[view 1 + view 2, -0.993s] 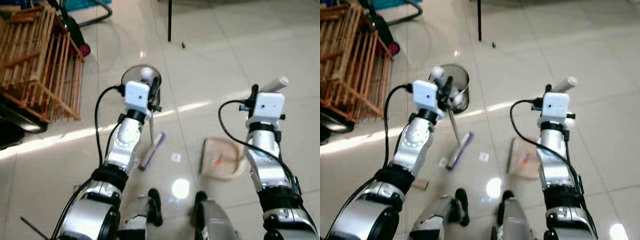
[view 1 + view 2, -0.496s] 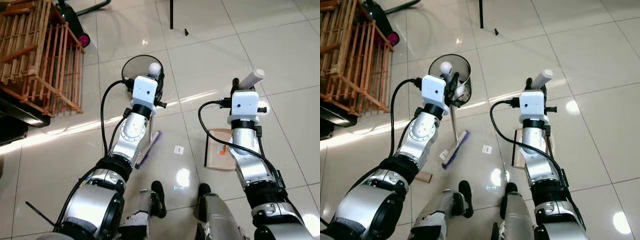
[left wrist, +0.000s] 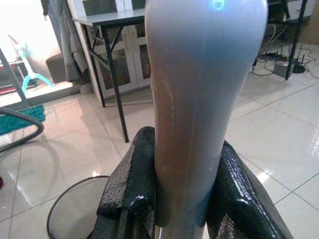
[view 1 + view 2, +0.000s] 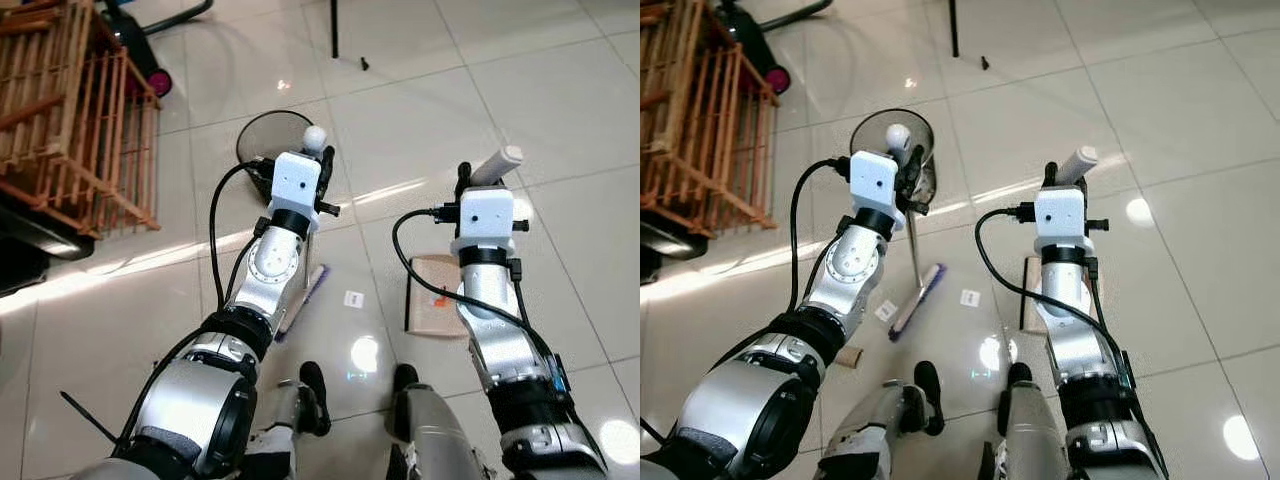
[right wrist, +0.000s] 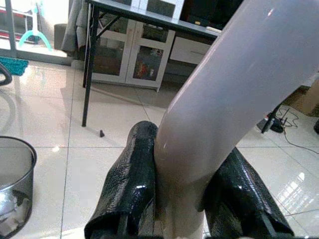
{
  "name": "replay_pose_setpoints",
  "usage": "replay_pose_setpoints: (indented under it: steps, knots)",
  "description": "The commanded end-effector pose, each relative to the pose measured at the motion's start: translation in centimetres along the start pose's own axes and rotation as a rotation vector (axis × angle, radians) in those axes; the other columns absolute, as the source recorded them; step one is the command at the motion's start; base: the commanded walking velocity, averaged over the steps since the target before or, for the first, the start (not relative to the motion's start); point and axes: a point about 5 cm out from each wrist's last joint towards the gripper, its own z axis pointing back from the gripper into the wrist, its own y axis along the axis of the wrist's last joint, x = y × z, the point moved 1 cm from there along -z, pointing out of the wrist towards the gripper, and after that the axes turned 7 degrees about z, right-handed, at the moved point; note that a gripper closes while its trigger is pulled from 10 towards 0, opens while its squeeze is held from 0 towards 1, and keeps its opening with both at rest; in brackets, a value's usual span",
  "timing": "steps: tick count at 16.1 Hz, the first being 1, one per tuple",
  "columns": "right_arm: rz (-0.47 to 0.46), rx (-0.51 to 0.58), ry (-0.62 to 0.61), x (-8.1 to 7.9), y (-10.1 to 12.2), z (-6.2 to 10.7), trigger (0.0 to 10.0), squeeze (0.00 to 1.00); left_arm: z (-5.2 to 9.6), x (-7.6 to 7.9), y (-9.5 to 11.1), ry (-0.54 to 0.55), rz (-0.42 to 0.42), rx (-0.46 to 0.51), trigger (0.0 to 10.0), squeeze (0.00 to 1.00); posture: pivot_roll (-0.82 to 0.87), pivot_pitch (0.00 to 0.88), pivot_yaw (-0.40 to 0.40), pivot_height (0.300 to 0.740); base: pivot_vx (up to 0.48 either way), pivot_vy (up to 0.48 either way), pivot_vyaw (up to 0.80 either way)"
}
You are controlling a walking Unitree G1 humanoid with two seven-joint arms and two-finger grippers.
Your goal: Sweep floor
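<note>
My left gripper [image 4: 318,168] is shut on the white handle of a broom [image 3: 199,99]. Its thin shaft runs down to the purple brush head [image 4: 918,300], which rests on the tiled floor. My right gripper [image 4: 478,182] is shut on the white handle [image 5: 224,99] of a beige dustpan [image 4: 435,308]. The pan sits on the floor to the right of the brush, with an orange bit [image 4: 437,297] inside. A white paper scrap [image 4: 353,298] lies between brush and pan. Another scrap [image 4: 886,311] and a brown piece [image 4: 848,355] lie to the brush's left.
A round mesh bin [image 4: 885,135] stands just beyond my left gripper. A wooden slatted crate [image 4: 70,110] is at far left, with a pink-wheeled appliance [image 4: 158,80] behind it. A black table leg [image 4: 334,28] stands farther ahead. My feet [image 4: 312,385] are below the scraps.
The head camera has moved only slightly, so the whole scene has shifted a little. Both grippers keep their hold, and the two arms stand a little closer together than one second ago.
</note>
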Motion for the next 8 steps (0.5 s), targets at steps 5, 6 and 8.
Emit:
replay_pose_setpoints:
  steps: [5, 6, 8]
  knots:
    - [-0.070, -0.116, 0.077, -1.2, -0.8, 0.9, 10.0, 0.00, 0.2, -0.6, 0.0, 0.050, -0.019, 0.019, 10.0, 0.00, -0.02, 0.360, 0.110, 0.740, 0.000, 0.000, 0.00]
    - [-0.071, -0.114, 0.079, -1.1, -0.6, 0.7, 10.0, 0.00, 0.2, -0.7, 0.0, 0.052, -0.021, 0.020, 10.0, 0.00, -0.03, 0.348, 0.108, 0.740, 0.000, 0.000, 0.00]
    - [-0.087, -0.117, 0.088, -0.5, -0.4, -0.1, 10.0, 0.00, 0.0, -0.8, 0.2, 0.056, -0.022, 0.026, 10.0, 0.00, -0.03, 0.349, 0.103, 0.740, 0.000, 0.000, 0.00]
